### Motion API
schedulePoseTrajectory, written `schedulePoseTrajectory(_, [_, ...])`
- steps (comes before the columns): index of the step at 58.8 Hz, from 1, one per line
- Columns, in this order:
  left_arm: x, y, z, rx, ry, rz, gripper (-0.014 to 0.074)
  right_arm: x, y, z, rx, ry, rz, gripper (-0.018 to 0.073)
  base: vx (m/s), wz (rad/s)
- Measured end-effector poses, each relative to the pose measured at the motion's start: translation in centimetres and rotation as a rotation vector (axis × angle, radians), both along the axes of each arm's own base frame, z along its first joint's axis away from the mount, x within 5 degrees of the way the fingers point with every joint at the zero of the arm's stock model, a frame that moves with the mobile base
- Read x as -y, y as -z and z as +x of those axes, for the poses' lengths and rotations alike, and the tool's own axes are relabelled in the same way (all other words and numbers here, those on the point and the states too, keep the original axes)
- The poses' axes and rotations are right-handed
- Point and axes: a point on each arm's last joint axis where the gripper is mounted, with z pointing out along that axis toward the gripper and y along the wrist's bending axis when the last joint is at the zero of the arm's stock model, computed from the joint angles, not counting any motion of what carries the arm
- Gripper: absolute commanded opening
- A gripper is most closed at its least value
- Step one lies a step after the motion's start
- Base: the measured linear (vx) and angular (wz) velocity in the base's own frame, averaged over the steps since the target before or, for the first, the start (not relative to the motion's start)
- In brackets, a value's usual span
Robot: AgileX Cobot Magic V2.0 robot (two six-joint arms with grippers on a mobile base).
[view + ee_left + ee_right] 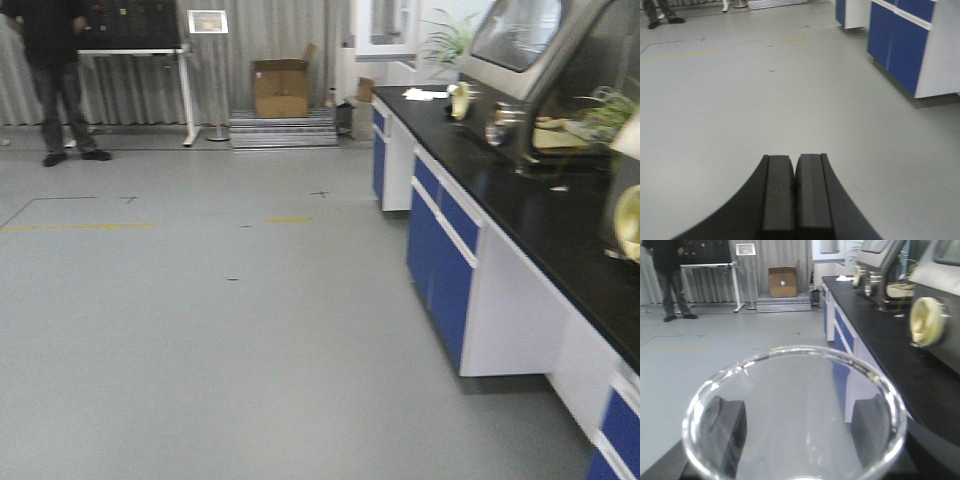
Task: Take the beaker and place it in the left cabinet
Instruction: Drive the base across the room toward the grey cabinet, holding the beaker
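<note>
In the right wrist view the clear glass beaker (795, 390) fills the lower frame, its round rim facing the camera. My right gripper (797, 432) is shut on it, one dark finger (725, 432) on its left side and one on its right. My left gripper (795, 172) is shut and empty, held over bare grey floor. The left cabinet is out of view in all frames. Neither gripper shows in the front view.
A long lab bench with a black top (520, 200) and blue doors (445, 260) runs along the right, carrying glove boxes (560, 60). A person (60, 70) stands far left by a stand. A cardboard box (282, 88) sits at the back. Grey floor (200, 300) spreads ahead.
</note>
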Motion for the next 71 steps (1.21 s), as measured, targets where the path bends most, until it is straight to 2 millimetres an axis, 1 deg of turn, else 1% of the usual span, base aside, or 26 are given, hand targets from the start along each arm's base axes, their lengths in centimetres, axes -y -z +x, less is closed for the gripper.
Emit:
schedulePoseTrajectory(38, [0.0,0.0,0.0,0.0,0.0,0.0,0.0004,0.0,0.0,0.0,0.0,0.0,0.0,-0.0004,0.39,0.31])
schedulePoseTrajectory(55, [0.0,0.0,0.0,0.0,0.0,0.0,0.0004,0.0,0.0,0.0,0.0,0.0,0.0,-0.0004,0.49,0.1])
schedulePoseTrajectory(71, [0.0,0.0,0.0,0.0,0.0,0.0,0.0004,0.0,0.0,0.0,0.0,0.0,0.0,-0.0004,0.52,-0.05])
